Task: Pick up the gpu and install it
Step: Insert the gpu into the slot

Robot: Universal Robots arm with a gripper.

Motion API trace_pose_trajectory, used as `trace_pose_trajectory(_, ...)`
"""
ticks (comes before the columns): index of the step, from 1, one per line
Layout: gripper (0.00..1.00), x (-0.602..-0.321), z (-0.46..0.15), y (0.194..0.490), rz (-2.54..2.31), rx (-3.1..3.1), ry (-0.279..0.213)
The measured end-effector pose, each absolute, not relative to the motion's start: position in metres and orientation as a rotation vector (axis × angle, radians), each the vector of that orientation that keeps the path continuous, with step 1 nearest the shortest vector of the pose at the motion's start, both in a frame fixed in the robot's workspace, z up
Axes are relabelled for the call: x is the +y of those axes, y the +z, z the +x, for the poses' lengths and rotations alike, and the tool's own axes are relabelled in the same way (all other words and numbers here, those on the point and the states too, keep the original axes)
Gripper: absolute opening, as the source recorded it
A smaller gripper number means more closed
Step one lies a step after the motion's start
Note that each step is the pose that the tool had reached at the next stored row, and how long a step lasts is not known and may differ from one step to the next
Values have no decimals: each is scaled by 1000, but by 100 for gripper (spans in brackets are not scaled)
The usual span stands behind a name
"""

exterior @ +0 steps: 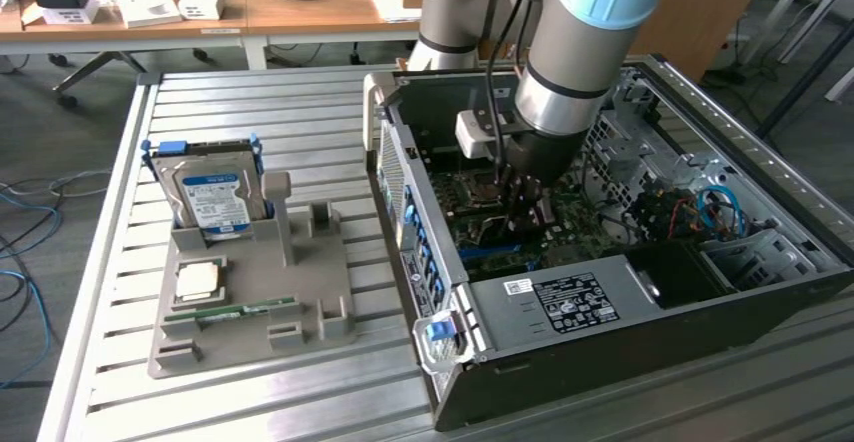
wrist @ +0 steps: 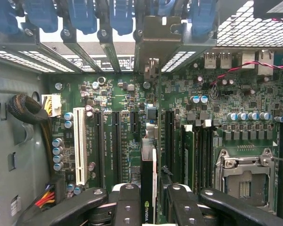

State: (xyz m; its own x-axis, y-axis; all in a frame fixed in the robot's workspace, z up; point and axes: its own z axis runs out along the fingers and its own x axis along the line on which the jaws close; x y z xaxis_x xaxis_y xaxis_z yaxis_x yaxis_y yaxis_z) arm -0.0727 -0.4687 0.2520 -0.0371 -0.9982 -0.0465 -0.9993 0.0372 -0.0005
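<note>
The gripper (wrist: 152, 203) has its jaws closed partway, pinching the gpu (wrist: 147, 172). The card is thin and dark, edge-on over the green motherboard (wrist: 118, 94).

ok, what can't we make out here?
1. gpu seating depth: the wrist view looks straight down the card's edge; in the exterior view the arm blocks it.
2. fingers: wrist view, cut off by the frame edge.
3. hard drive label text: exterior view, too small.
</note>
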Motion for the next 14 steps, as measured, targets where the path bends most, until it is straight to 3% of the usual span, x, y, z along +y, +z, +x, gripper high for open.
trace_pose_trajectory(14, 26, -469, -73, 252, -2180, 2208, 58)
